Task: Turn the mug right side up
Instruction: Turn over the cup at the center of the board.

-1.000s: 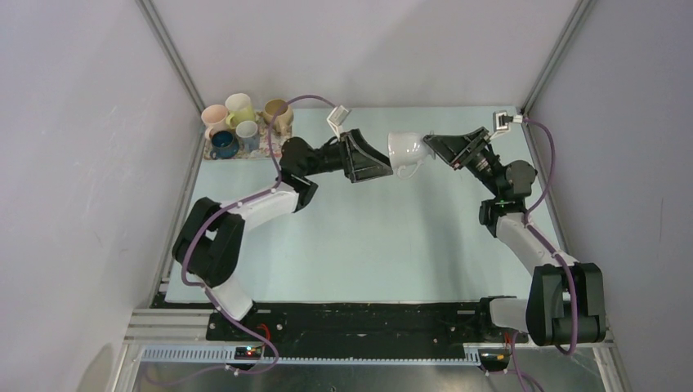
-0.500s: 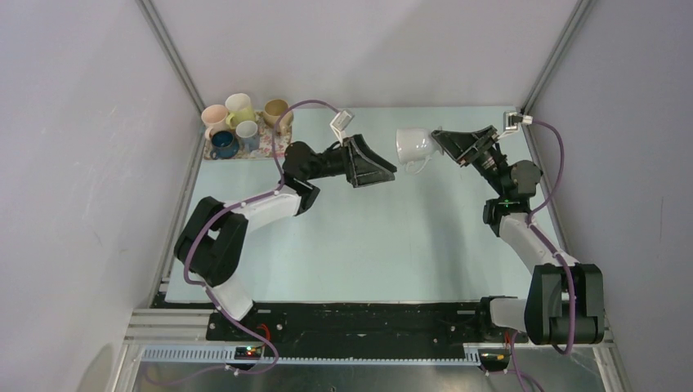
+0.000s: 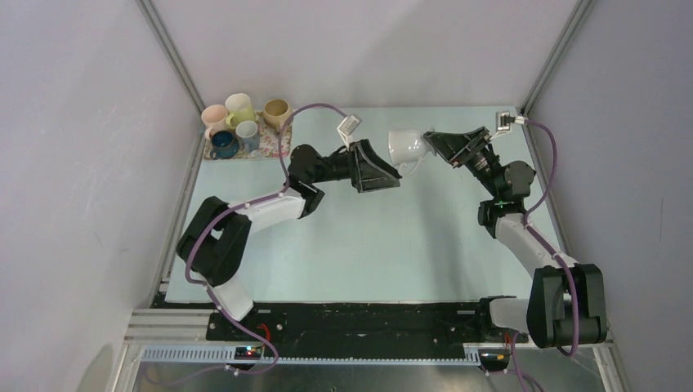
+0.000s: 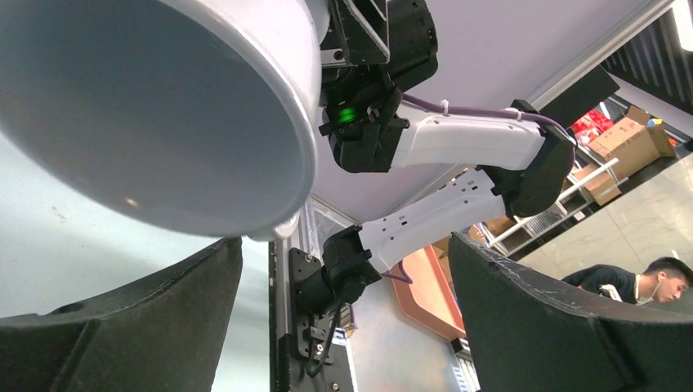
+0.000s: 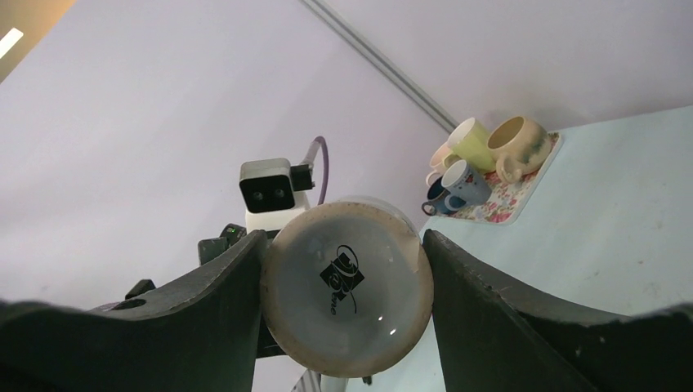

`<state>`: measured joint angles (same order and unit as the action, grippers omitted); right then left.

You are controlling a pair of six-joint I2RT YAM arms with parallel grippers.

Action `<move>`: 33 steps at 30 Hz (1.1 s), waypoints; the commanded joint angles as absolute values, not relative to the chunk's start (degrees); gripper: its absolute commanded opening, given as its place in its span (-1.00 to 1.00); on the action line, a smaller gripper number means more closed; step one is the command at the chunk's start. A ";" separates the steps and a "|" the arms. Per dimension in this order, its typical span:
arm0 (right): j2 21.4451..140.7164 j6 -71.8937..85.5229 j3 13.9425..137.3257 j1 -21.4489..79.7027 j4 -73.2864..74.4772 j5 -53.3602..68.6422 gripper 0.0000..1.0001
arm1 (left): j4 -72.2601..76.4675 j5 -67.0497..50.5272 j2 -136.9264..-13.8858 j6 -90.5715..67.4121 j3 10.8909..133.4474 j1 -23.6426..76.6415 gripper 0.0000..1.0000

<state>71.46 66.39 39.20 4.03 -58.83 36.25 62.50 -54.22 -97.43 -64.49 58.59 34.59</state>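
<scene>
The white mug (image 3: 406, 147) hangs in the air on its side at the back of the table, mouth facing left, handle towards the near side. My right gripper (image 3: 433, 145) is shut on its base end; the right wrist view shows the round base with a black logo (image 5: 347, 298) between the two fingers of that gripper (image 5: 343, 242). My left gripper (image 3: 391, 174) is open and empty, just left of and below the mug's mouth. In the left wrist view the mug's rim and hollow (image 4: 147, 106) fill the upper left, above the open gripper (image 4: 343, 245).
A flowered tray (image 3: 274, 148) with several mugs (image 3: 237, 122) stands at the back left corner; it also shows in the right wrist view (image 5: 511, 192). Grey walls enclose the pale table (image 3: 368, 245) on three sides.
My left gripper has moved right, up to the mug's mouth. My right gripper drew the mug slightly right, then brought it back left, still shut on it.
</scene>
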 commanded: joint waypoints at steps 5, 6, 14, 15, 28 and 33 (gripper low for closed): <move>70.90 65.24 39.55 6.04 -63.39 33.60 -1.00 | 64.43 -54.24 -98.81 -64.31 59.94 36.07 0.97; 70.94 65.29 39.57 6.14 -63.37 33.62 -1.00 | 64.49 -54.16 -98.91 -64.29 59.94 36.05 0.97; 70.66 63.86 39.33 7.78 -60.65 34.36 -1.00 | 64.52 -54.39 -97.81 -63.63 60.34 35.80 0.97; 70.71 63.70 39.23 8.03 -60.51 34.41 -1.00 | 64.52 -54.38 -97.77 -63.54 60.36 35.74 0.97; 71.16 59.83 38.63 11.46 -56.23 35.69 -1.00 | 64.51 -54.14 -95.48 -63.24 60.06 32.61 0.98; 71.85 58.74 38.65 12.18 -55.36 35.81 -1.00 | 64.45 -54.30 -95.49 -63.28 60.07 32.34 0.91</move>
